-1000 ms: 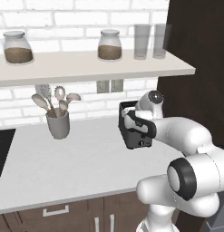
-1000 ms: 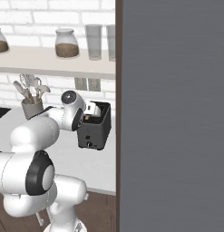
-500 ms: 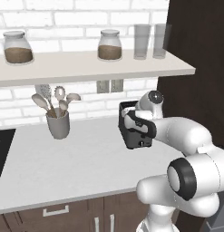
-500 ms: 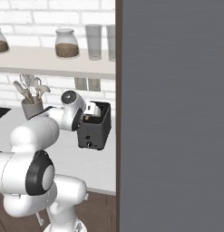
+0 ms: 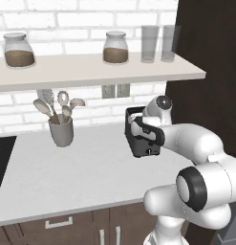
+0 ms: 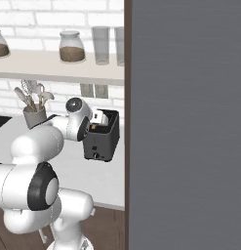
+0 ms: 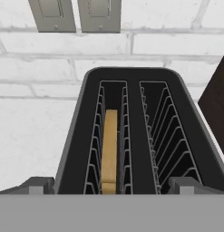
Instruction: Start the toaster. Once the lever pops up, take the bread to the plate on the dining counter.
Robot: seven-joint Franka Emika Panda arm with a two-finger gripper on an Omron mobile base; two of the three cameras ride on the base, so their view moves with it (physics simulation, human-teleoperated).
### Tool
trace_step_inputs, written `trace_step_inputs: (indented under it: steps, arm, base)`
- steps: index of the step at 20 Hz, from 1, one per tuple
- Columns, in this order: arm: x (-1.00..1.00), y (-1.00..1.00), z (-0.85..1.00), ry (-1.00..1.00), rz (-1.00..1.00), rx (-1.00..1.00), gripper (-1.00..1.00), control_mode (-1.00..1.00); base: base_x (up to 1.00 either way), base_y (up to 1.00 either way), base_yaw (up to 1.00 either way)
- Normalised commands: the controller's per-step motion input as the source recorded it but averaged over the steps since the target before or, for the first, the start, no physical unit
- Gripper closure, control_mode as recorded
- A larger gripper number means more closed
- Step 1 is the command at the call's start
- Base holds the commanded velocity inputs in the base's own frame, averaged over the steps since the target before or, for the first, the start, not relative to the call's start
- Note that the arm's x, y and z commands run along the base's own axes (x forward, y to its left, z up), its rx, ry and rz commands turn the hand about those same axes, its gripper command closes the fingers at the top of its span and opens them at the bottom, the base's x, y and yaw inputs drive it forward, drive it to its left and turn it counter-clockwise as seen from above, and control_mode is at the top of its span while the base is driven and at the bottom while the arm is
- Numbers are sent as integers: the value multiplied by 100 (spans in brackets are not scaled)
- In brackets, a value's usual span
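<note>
The toaster point(image 5: 142, 139) stands on the white counter point(image 5: 86, 172) toward its back right corner, close to the brick wall point(image 5: 91, 19) and just left of a dark tall cabinet point(image 5: 210, 72). In the right base view the toaster point(image 6: 101, 142) shows its small light knob low on the front face.

From the hand view, the toaster point(image 7: 131, 136) is seen from above with both slots open to the camera. The bread point(image 7: 109, 152) sits edge-up in the left slot, between the wire guides; the right slot holds nothing. Two wall sockets point(image 7: 75, 14) sit on the wall behind it.

The gripper point(image 7: 109, 186) hangs directly over the toaster, its jaws spread wide, one fingertip point(image 7: 36, 185) at each side of the toaster's near end. It grips nothing. In the left base view the gripper point(image 5: 138, 128) is right at the toaster's top.

A utensil cup point(image 5: 60, 130) with spoons stands near the back edge of the counter, well left of the toaster. On the shelf point(image 5: 91, 69) above are two jars point(image 5: 115, 47) and two glasses point(image 5: 150, 43).
</note>
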Motion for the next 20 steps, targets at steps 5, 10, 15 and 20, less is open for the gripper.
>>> trace_step_inputs:
  steps: [5, 10, 15, 20]
  arm:
    - [0, 0, 0, 0, 0, 0, -100, -100]
    - [0, 0, 0, 0, 0, 0, -100, -100]
    - [0, 0, 0, 0, 0, 0, -100, -100]
    - [0, 0, 0, 0, 0, 0, -100, -100]
  base:
    - [0, 0, 0]
    - [0, 0, 0]
    - [0, 0, 0]
    - [0, 0, 0]
